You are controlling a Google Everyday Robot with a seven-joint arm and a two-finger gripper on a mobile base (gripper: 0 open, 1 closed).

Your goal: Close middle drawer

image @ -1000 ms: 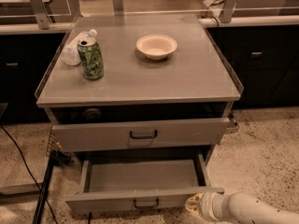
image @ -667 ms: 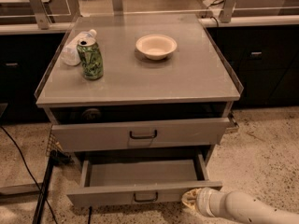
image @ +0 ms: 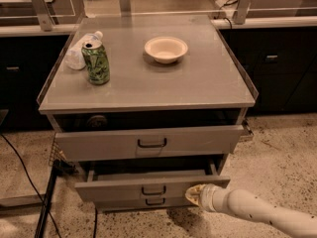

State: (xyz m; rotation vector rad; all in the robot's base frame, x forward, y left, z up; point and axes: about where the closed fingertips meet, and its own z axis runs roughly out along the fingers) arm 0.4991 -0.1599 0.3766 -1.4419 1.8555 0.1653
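The gripper (image: 194, 195) is low at the cabinet front, its jaws seemingly against the right end of the middle drawer (image: 119, 188) panel; they are clenched. The drawer stands partly out, stretching left of the jaws, so an off-centre push may skew it: press straight inward, steadily. Beyond the jaws, its tray is mostly hidden under the taller drawer (image: 99, 144).

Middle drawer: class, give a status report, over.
Pincer at middle drawer front, right end. Drawer partly open, tray showing. Top drawer above, ajar too.
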